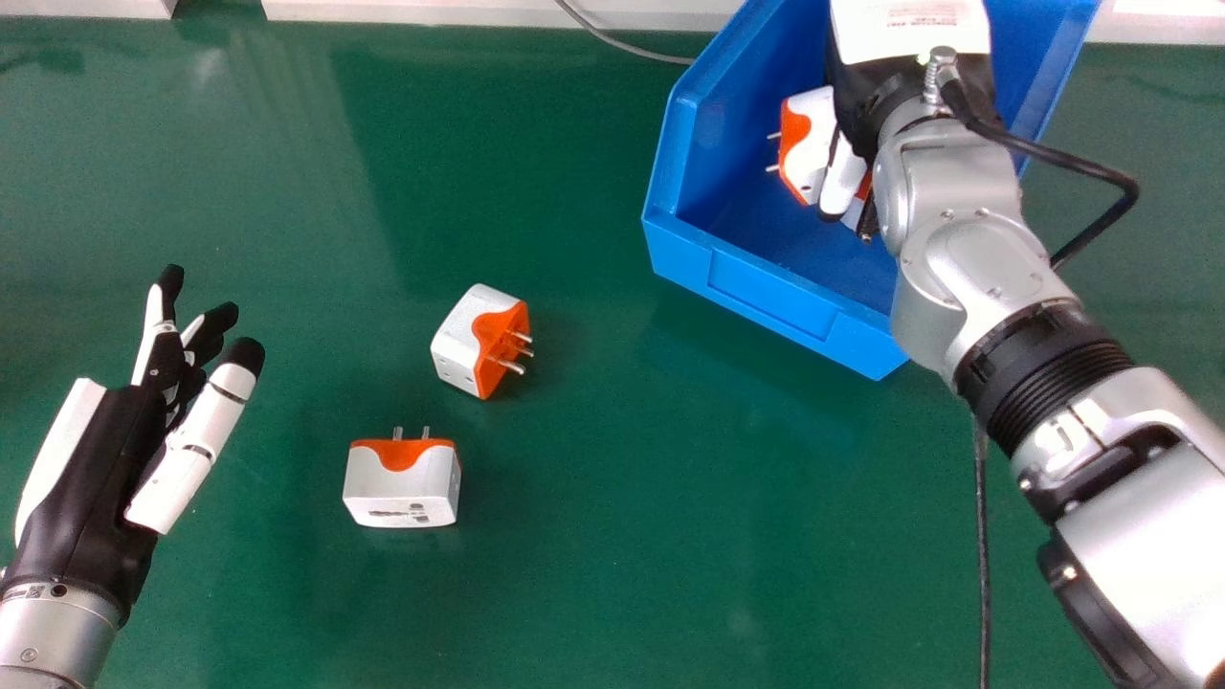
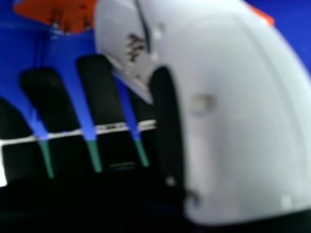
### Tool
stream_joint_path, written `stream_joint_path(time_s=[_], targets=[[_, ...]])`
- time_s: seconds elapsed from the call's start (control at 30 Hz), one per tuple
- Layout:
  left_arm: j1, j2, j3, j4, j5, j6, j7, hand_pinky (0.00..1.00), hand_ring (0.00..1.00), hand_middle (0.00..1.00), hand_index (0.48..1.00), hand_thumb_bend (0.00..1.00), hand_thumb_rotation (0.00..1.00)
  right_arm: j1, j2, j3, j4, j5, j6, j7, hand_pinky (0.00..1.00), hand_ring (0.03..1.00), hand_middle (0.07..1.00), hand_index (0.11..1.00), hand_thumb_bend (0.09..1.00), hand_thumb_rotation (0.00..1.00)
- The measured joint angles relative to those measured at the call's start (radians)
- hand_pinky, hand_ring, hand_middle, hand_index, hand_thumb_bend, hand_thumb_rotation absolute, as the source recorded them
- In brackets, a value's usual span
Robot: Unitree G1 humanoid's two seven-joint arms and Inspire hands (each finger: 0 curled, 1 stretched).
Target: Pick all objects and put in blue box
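Left hand (image 1: 100, 469): hovering over the left side of the green worktop (image 1: 612, 498); its fingers are spreading loosely open, pointing toward the worktop's far edge; it is holding nothing.

Nearer plug adapter (image 1: 402, 486): lying on the worktop to the right of the left hand, well apart from the far edge; its orange end and its pins are facing that edge.

Farther plug adapter (image 1: 459, 340): lying between the nearer one and the box, a little closer to the far edge; its pins are pointing toward the box side.

Blue box (image 1: 670, 153): standing right of centre at the worktop's far edge, sitting askew, with one corner jutting toward the near side.

Boxed plug adapter (image 1: 813, 144): inside, near the box's left wall; its orange face and pins are turning toward that wall.

Partly hidden adapter (image 1: 863, 186): showing a bit of orange inside the box, just beside the boxed one, under the right hand (image 1: 909, 31).

Right hand, state: reaching down inside the box; in its own view the fingers (image 2: 99, 92) are extending nearly straight, with gaps between them, and adapter parts are showing close by. Grip or contact: cannot tell.

Black cable (image 1: 1091, 165): looping out from the right wrist, beyond the box's right wall.
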Motion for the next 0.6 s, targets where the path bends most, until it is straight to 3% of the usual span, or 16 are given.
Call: stream_joint_path(time_s=[0.07,0.17,0.2,0.33,0.6], targets=[[0.001,0.000,0.000,-0.005,0.001,0.006,0.002,0.99,0.97,0.96,0.932,0.41,0.88,0.000,0.000,0.000,0.000,0.014,0.001,-0.024,0.28,0.404,0.532,0.489,0.508,0.11],[0.001,0.000,0.000,-0.005,0.000,0.007,0.004,0.99,0.97,0.96,0.933,0.41,0.87,0.000,0.004,0.005,-0.007,0.020,0.025,-0.027,0.44,0.599,0.716,0.681,0.589,0.58],[0.001,0.000,0.000,-0.005,0.000,0.007,0.004,0.99,0.97,0.96,0.932,0.42,0.87,0.001,0.005,0.008,-0.018,0.020,0.036,-0.022,0.47,0.651,0.781,0.748,0.605,0.61],[-0.001,-0.002,-0.001,-0.005,0.000,0.007,0.005,1.00,0.97,0.96,0.931,0.42,0.88,0.006,0.005,-0.002,-0.096,0.056,0.051,-0.019,0.57,0.770,0.915,0.896,0.645,0.59],[-0.007,-0.006,-0.001,0.001,-0.005,0.007,-0.002,0.99,0.97,0.96,0.933,0.43,0.84,0.068,-0.005,0.004,-0.246,0.057,0.081,-0.026,0.62,0.782,0.924,0.882,0.630,0.49]])
